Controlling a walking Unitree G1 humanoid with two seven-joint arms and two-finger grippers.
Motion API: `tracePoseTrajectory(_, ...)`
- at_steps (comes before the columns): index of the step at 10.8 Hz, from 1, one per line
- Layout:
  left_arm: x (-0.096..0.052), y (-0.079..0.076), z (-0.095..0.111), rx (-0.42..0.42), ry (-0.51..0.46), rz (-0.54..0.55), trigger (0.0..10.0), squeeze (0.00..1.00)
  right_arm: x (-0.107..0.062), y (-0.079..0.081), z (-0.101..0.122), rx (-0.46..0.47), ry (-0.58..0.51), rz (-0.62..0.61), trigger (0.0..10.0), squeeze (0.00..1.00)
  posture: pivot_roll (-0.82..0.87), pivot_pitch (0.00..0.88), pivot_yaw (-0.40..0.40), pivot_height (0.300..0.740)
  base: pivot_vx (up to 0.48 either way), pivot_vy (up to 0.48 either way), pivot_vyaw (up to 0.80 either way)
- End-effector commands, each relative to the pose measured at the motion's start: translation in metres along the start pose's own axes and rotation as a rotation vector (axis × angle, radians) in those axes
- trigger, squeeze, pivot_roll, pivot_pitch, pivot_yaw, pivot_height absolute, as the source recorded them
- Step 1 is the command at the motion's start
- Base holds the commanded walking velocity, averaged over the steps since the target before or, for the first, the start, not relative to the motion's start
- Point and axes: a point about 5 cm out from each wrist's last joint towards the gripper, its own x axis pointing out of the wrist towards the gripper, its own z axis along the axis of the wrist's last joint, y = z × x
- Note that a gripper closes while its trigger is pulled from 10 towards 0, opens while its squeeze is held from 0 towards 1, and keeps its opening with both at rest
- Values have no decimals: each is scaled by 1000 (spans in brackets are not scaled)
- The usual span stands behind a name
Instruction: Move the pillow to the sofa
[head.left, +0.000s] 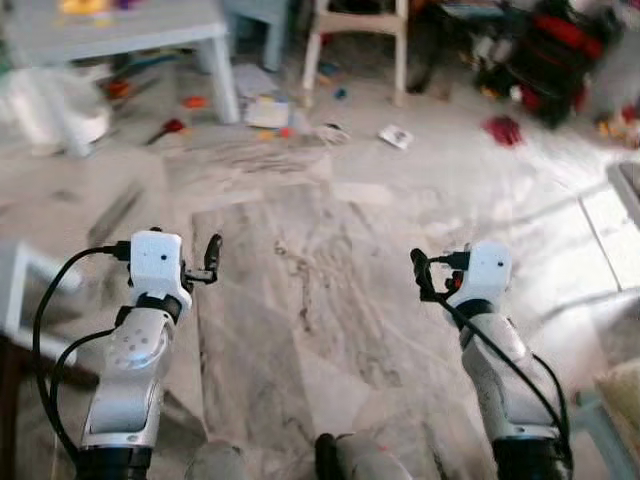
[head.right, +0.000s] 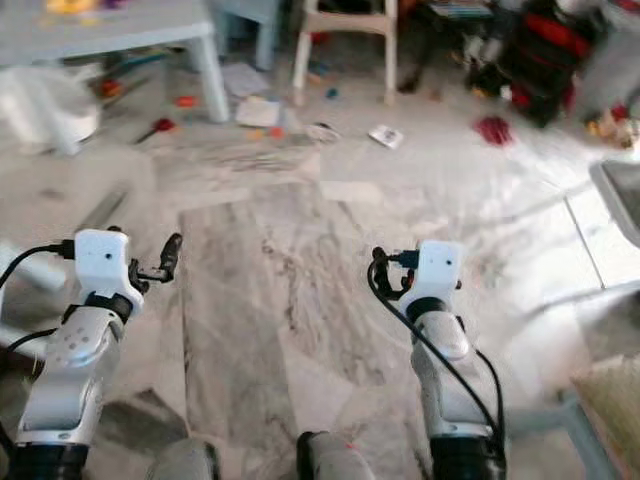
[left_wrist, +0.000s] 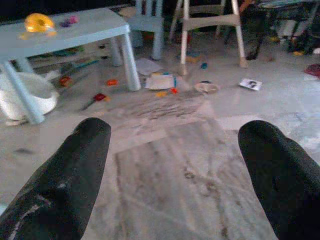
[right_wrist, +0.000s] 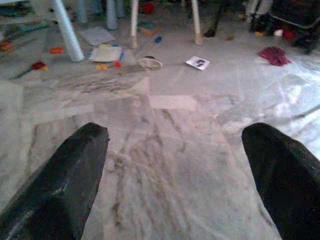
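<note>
Both arms are raised in front of me over a grey marble floor (head.left: 320, 300). My left gripper (head.left: 212, 258) is open, and the left wrist view has its two black fingers (left_wrist: 65, 185) spread wide with only floor between them. My right gripper (head.left: 421, 272) is open too, its fingers (right_wrist: 65, 180) apart over bare floor. A beige woven surface (head.right: 612, 405) sits at the lower right edge; I cannot tell what it is.
A light blue table (head.left: 120, 30) stands at the far left with a white tub (head.left: 50, 112) beside its leg. White chair legs (head.left: 355, 45), papers (head.left: 268, 110), small toys and a red cloth (head.left: 503, 128) litter the far floor. White furniture (head.left: 18, 290) is close on my left.
</note>
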Motion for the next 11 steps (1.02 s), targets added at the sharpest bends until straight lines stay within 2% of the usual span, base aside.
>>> tracePoseTrajectory(1,-5,3,-2,0,18,-2,10000,0,-5,-2,1,17,-8,-12,10000,0,30,194,-74,740,315,0,-800)
tracePoseTrajectory(4,-10,-5,0,8,18,-60,10000,0,-10,-3,1,25,-9,-18,10000,0,20,210,-68,740,326,0,-788)
tracePoseTrajectory(9,-10,-7,-1,-14,45,-88,10000,0,-11,-9,2,36,-8,-52,10000,0,19,224,-71,740,335,0,-788)
tracePoseTrajectory(11,-10,-6,-3,-1,67,-90,10000,0,-15,-13,0,50,-4,-68,10000,0,20,228,-68,740,0,0,-788)
